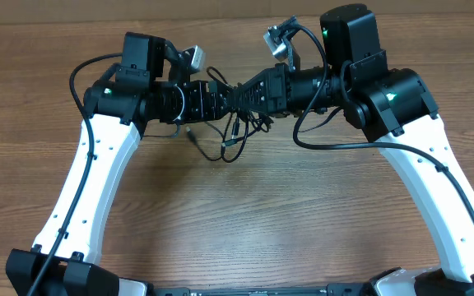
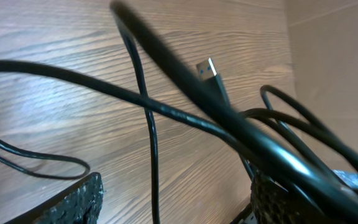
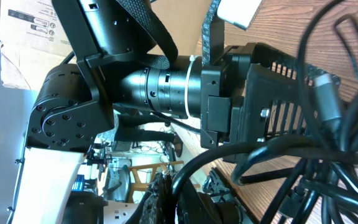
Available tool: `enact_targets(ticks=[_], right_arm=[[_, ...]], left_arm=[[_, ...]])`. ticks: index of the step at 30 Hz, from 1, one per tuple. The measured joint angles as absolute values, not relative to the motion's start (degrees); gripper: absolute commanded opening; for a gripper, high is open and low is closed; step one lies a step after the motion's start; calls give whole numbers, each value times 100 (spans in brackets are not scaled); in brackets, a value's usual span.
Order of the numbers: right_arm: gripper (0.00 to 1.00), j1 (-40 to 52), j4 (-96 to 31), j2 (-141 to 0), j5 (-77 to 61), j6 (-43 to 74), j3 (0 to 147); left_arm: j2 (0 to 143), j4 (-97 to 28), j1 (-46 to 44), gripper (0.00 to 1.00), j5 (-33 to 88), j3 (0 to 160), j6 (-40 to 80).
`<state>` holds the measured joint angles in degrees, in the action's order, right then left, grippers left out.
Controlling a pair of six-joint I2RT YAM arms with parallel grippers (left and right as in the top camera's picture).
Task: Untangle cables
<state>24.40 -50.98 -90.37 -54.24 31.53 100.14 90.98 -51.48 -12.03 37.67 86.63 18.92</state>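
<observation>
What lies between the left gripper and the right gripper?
The cables. The overhead view shows them bunched between left gripper and right gripper, loops drooping toward the table.

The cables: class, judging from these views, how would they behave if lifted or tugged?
Likely floppy: the cables curve in loose loops over the table instead of holding a shape. They are probably light, as they are thin cords. A tug may snag instead of sliding free, since strands cross one another near the plug.

Overhead camera looks straight down on the table (image 1: 245, 214); both wrist cameras sit very close, sharing the cables (image 1: 235, 131) near twelve o'clock.
</observation>
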Motion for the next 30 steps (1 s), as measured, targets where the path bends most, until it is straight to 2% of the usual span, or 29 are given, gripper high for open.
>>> enact_targets(ticks=[1, 6, 12, 14, 20, 25, 27, 30], right_arm=[[4, 2440, -5098, -9037, -5426, 3155, 10014], [4, 2440, -5100, -9037, -5428, 3151, 10014], [4, 2440, -5448, -9037, -5301, 3111, 10014], [4, 2440, -5684, -9037, -5013, 3096, 10014], [4, 2440, -5979, -9037, -4007, 3081, 10014], [4, 2440, -5953, -9037, -3214, 3267, 10014], [4, 2440, -5874, -9039, -2950, 3422, 10014], [4, 2440, -5743, -9039, -2746, 3712, 10014]], left_arm=[[9098, -5072, -1203, 77, 3833, 8663, 1892], [9098, -4718, -1203, 59, 3986, 8663, 2126], [9098, -4733, -1203, 29, 3470, 8663, 2998], [9100, -4910, -1203, 27, 3050, 8663, 3264], [9100, -5192, -1203, 33, 2436, 8663, 3559], [9100, -4967, -1203, 64, 3131, 8663, 2788], [9100, -4947, -1227, 69, 3551, 8663, 2349], [9100, -4945, -1343, 69, 3935, 8663, 1929]])
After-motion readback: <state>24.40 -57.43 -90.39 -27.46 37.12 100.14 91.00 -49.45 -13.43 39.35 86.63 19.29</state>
